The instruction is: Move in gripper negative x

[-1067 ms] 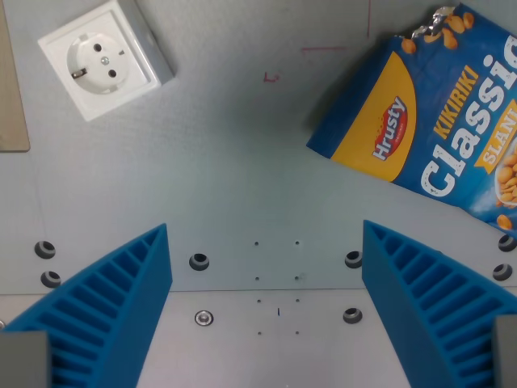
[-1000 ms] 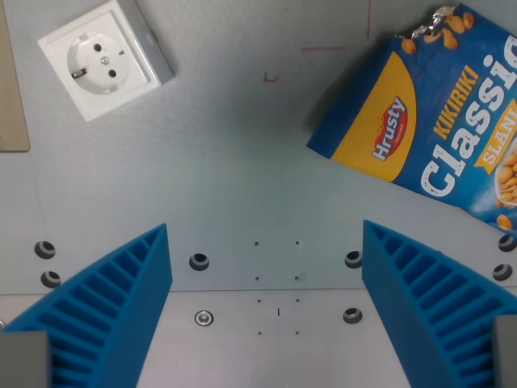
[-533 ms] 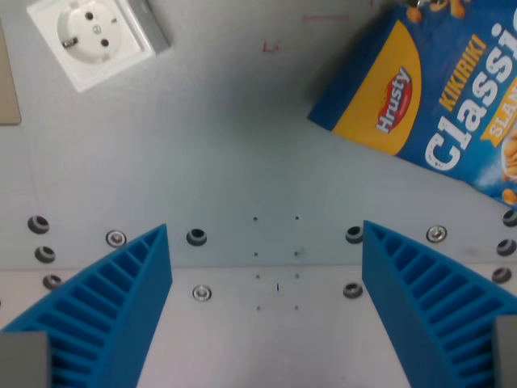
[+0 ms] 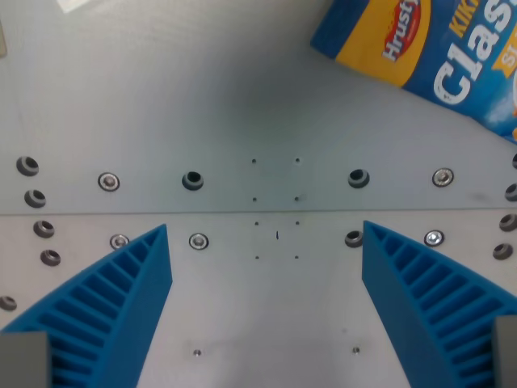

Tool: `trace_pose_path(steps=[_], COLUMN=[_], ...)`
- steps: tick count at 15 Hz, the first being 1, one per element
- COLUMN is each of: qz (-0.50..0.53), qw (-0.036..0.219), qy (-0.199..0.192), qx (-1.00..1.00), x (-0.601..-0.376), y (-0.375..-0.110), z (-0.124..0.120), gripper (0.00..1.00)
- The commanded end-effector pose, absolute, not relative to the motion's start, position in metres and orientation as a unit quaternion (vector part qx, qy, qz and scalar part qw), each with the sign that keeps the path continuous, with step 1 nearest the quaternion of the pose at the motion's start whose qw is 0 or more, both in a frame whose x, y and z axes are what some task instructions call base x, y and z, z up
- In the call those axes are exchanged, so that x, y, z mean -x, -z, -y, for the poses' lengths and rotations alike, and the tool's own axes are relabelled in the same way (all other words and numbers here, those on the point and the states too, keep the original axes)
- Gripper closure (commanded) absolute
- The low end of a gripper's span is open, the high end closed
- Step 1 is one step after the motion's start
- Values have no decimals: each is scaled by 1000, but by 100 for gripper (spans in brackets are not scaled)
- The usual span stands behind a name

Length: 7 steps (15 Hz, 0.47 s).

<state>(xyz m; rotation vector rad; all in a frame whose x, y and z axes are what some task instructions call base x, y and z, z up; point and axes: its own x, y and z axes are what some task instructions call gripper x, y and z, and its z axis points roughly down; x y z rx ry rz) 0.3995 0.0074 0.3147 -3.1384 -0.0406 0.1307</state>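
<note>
My gripper (image 4: 266,242) is open and empty; its two blue ribbed fingers (image 4: 113,307) stand wide apart at the bottom left and bottom right of the wrist view. Between them lies bare grey metal table (image 4: 242,97) with a seam, screws and bolt holes. No object is between the fingers.
A blue and yellow Hrusty peanut bag (image 4: 436,48) lies at the top right, cut off by the frame edge. A sliver of the white socket box (image 4: 77,4) shows at the top left edge. Screws and holes (image 4: 192,179) run in rows across the plate.
The whole scene has slid upward in the view, so the camera has moved. The socket box has almost left the top edge. More of the near plate shows. The fingers stay open.
</note>
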Motion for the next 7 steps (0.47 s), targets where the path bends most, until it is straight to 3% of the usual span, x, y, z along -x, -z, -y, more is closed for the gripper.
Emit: trace_pose_path(steps=[1,7], qz=[12,12], qw=[-1,-1], qy=[-3,-3], qx=[1000,1000], x=[-374,-344], y=[-320,-321], z=[-6,-5], gripper=[0,0])
